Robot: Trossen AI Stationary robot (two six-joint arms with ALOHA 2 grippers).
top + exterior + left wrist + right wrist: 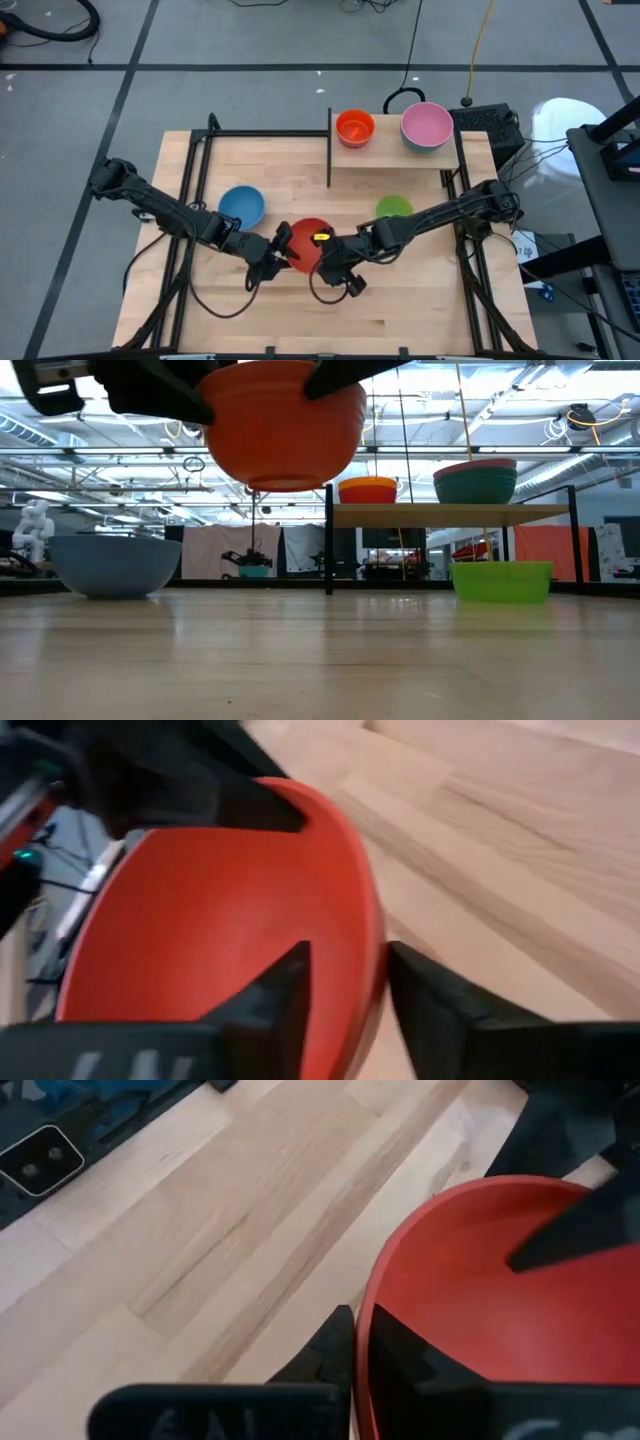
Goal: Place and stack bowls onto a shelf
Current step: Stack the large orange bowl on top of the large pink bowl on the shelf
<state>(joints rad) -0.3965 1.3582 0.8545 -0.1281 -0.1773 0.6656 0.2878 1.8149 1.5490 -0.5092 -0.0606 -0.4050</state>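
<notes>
Glossy red plastic bowl, pale-wood tabletop

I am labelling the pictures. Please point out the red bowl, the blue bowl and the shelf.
red bowl (308, 240): high view, on its inner surface.
blue bowl (241, 205): high view, on its inside bottom.
shelf (390, 155): high view, on the bare board between its bowls.

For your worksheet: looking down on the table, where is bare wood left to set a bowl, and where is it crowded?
The shelf has free board in front of the orange bowl and pink bowl. The tabletop is bare along its near edge. It is crowded mid-table, where the left gripper and right gripper meet at the red bowl, between the blue bowl and green bowl.
</notes>
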